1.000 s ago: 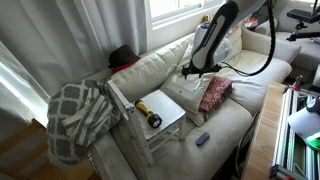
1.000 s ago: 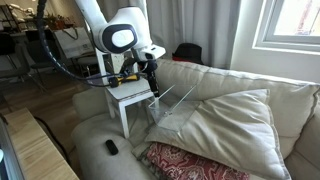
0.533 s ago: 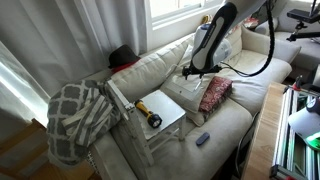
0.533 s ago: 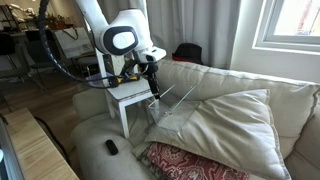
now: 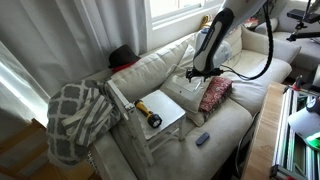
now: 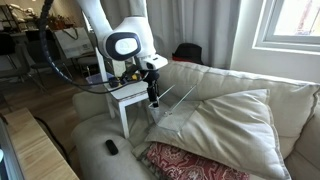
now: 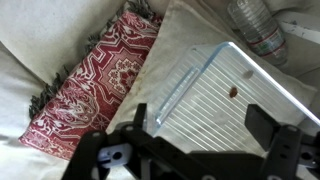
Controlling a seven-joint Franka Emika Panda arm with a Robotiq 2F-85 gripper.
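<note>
A cream sofa [image 5: 150, 70] stands under a curtained window [image 5: 175, 8], and its soft seat explains why much of what lies on it sits crooked. In both exterior views the gripper [image 5: 190, 73] hangs pointing down over the cushions. The wrist view shows its jaws spread wide with nothing between them, one finger near the left edge of a clear ribbed plastic tray [image 7: 215, 100] below and the other over the tray itself. The gripper is above the tray, not touching it. The tray lies tilted on a pale pillow [image 6: 225, 125], probably because the stuffing gives unevenly under it, and a small brown speck [image 7: 233, 91] sits on its surface. Just beside the tray, to its left in the wrist view, lies a red patterned cushion [image 7: 90, 85] with a fringed border. A clear plastic bottle [image 7: 255, 25] rests on its side beyond the tray, apparently caught in the sofa's crease. Further along the seat, a small white chair [image 5: 160, 112] carries a yellow and black flashlight [image 5: 148, 114]. A checked blanket [image 5: 80, 115] is draped over the sofa arm, and a small dark object [image 5: 202, 138] lies near the seat's front edge.
</note>
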